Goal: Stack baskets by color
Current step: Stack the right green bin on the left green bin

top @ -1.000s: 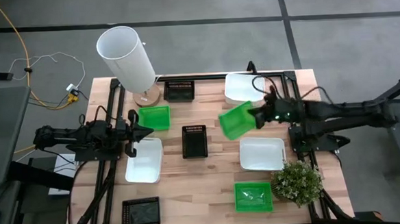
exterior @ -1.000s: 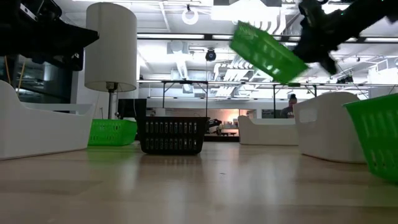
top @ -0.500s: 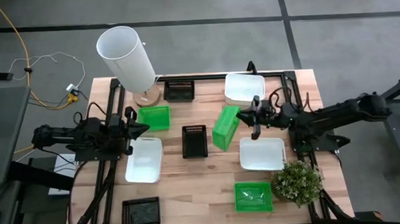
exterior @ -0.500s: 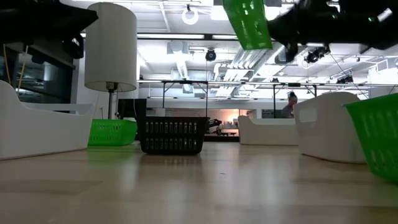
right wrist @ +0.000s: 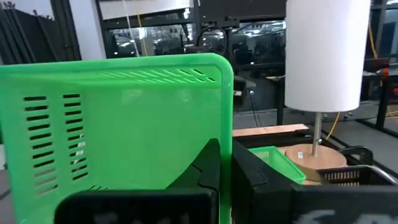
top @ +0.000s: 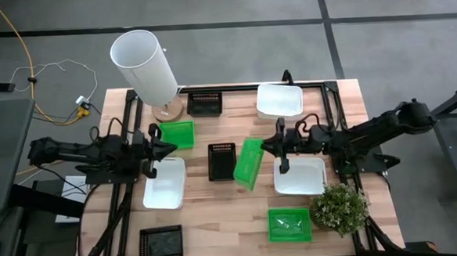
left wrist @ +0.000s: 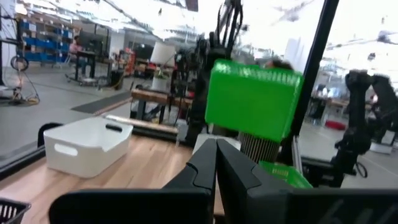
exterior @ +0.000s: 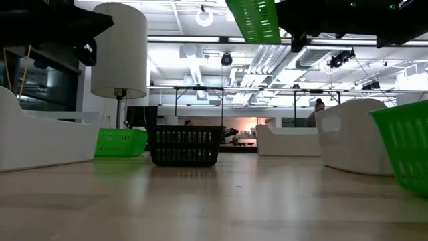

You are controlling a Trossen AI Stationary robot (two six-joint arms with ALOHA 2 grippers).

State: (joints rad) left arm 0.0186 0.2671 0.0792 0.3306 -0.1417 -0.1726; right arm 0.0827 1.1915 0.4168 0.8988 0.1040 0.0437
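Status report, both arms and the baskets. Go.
Right tool shut on green basket, carried tilted, airborne mid-table. Left tool shut, empty, above white basket. Black basket sits beside the carried one; second green basket beyond it.

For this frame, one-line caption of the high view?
Right gripper holds a green basket tilted above the table, beside the black basket.

I work in a robotics lab or industrial workshop: my wooden bench (top: 216,199) stands on a grey concrete floor (top: 232,49) with a yellow cable (top: 25,52) trailing across it, and beyond it run exposed ceiling ducts (exterior: 200,67), strip lights, metal frames and storage racks (left wrist: 43,50).
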